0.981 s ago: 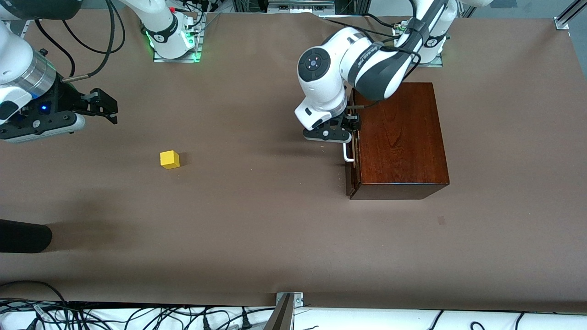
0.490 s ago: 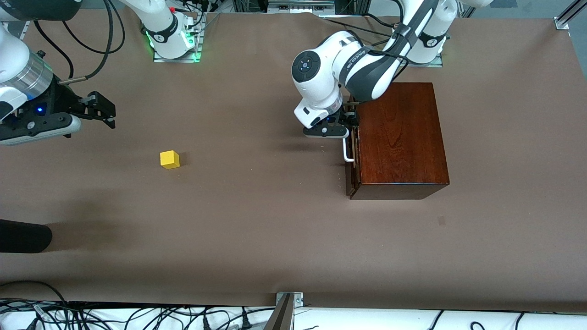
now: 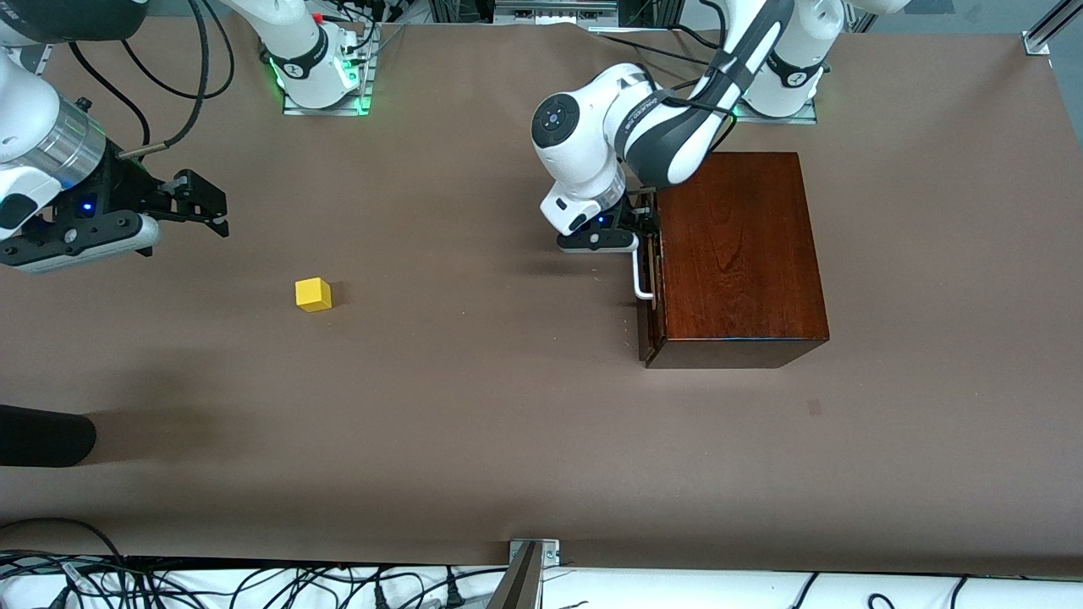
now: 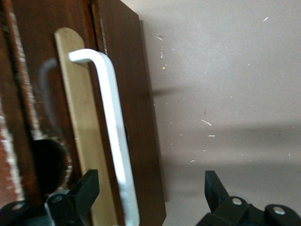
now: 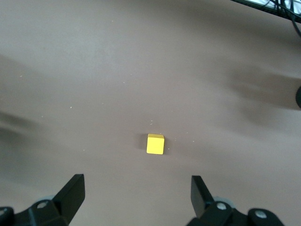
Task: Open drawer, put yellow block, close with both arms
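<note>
Left wrist view shows the left gripper point(image 4: 150, 188) spread wide astride the drawer's white handle point(image 4: 113, 136), where an off-centre pinch might slip, while the right gripper point(image 3: 199, 203), also spread and empty, waits above the table's right-arm end, near the yellow block point(image 3: 313, 294).

In the left wrist view the white handle point(image 4: 113, 136) runs off the picture's edge, and only the tips of the left gripper point(image 4: 150, 190) show. In the front view the left arm point(image 3: 626, 127) hides the wooden box's point(image 3: 736, 254) corner and the handle's upper end.

We see left gripper point(image 3: 645, 227) at drawer point(image 3: 650, 288) handle point(image 3: 640, 279) | right gripper point(image 3: 211, 205) spread wide over table point(image 3: 474, 423) | yellow block point(image 3: 313, 295) apart
</note>
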Controlling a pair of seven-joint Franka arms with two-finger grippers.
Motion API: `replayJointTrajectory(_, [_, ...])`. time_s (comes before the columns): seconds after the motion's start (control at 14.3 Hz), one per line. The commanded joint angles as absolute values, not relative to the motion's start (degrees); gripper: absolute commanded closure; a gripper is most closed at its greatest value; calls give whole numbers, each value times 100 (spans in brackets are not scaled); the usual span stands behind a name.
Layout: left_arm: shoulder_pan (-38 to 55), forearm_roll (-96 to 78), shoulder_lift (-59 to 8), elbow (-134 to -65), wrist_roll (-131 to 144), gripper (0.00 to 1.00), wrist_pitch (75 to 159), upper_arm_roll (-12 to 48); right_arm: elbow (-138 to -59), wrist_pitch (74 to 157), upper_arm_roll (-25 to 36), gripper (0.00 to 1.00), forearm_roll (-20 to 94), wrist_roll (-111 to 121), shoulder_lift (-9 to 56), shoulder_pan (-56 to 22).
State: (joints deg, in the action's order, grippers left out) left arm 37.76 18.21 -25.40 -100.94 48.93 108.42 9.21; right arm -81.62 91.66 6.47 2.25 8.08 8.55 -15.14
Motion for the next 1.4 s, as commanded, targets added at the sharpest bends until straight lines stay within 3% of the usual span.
replayJointTrajectory(0.0, [3806,2004,-2601,-10160,5027,0,11030,905,-8165,9132,650,0,290,1002,887,-1503])
replayJointTrajectory(0.84, [4078,1899,-2962,-9959,5678,0,11856,949,-8305,8956,650,0,290,1081,1485,-1477])
replayJointTrajectory(1.33, [4289,1441,-3366,-9150,5695,0,11848,1063,-10123,10527,659,0,281,994,1029,-1485])
